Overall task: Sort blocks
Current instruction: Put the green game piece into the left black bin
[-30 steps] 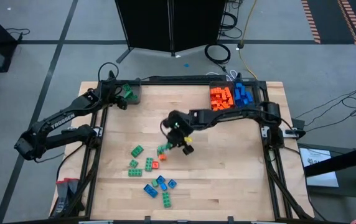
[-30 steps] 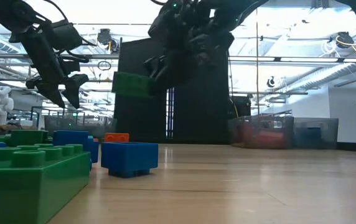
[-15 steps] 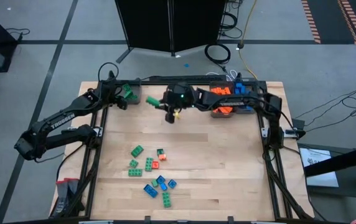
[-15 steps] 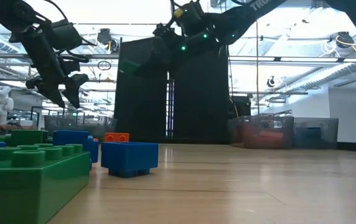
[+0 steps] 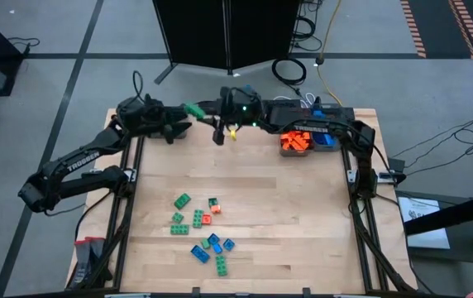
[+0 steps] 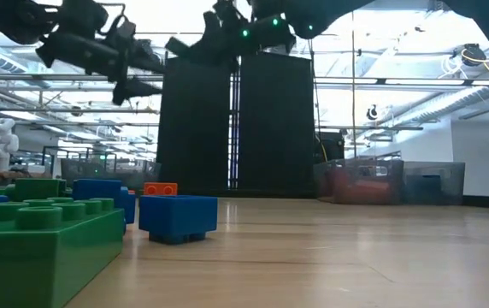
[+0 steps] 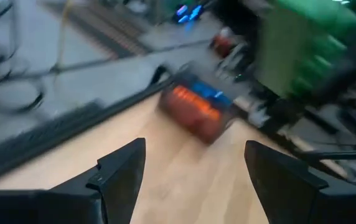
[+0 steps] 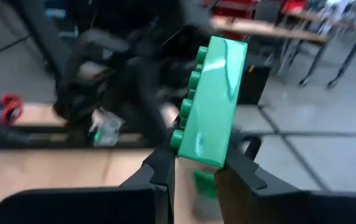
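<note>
Pale wood-plank table (image 5: 303, 215), grey tiled floor around. Right gripper (image 8: 193, 165) clenches a glossy studded green brick (image 8: 210, 102); left gripper (image 7: 193, 168) gapes, apparently empty.

On the counter (image 6: 330, 257), a large green block (image 6: 31, 244) fills the near corner, with a blue block (image 6: 178, 216) beside it and an orange block (image 6: 160, 189) behind. Both dark arms hang overhead, near each other.
</note>
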`<move>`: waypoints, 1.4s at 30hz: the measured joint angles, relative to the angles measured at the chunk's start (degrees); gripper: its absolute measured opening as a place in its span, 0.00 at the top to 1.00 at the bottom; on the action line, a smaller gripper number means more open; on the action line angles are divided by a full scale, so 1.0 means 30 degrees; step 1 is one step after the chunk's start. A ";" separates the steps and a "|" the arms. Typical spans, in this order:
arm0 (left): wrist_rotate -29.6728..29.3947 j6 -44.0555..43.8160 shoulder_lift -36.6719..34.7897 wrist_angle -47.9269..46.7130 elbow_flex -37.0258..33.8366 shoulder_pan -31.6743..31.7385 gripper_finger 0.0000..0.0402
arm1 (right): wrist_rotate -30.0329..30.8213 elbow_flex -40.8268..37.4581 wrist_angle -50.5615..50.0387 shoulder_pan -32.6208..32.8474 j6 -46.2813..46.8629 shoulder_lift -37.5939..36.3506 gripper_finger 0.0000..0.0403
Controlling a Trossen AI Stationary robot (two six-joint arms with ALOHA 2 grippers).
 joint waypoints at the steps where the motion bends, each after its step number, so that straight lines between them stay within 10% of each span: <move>1: 0.0279 0.0000 0.0000 0.0629 0.0000 -0.0037 0.31 | 0.0053 0.0411 -0.0010 -0.0054 -0.0029 0.0000 0.84; 15: 0.2827 -0.3450 -0.0007 1.2121 0.0000 -0.0642 0.31 | -0.0017 0.2854 -0.0739 -0.0517 -0.1584 0.0000 0.84; 42: 0.2324 -0.3504 0.0015 1.2425 0.0007 -0.0642 0.32 | -0.2614 0.2854 -0.0704 0.0197 -0.2160 -0.0102 0.84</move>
